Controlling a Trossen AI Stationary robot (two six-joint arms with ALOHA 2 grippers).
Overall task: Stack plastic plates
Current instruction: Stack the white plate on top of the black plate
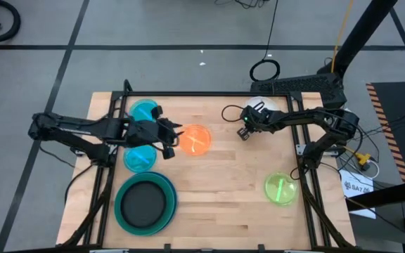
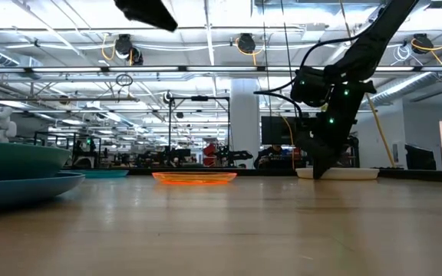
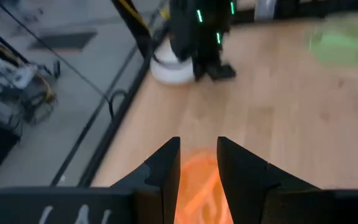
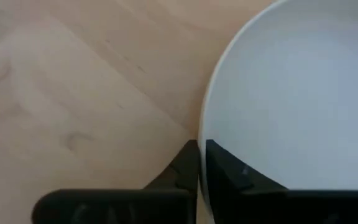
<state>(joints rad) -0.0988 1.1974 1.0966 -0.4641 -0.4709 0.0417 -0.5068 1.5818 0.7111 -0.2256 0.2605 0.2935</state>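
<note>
White plate (image 4: 291, 87), round, plain, glossy rim; right hand (image 4: 199, 163) pinching its edge.

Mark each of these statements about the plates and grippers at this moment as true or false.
1. The right gripper is shut on the rim of the white plate. True.
2. The orange plate is stacked on the lime green plate. False: both lie alone on the table, far apart.
3. The black plate sits inside the large teal plate. True.
4. The left gripper holds the white plate. False: it hangs over the orange plate with its fingers apart, and the white plate is at the table's far edge by the right arm.
5. Two translucent cyan plates lie near the left arm. True.
</note>
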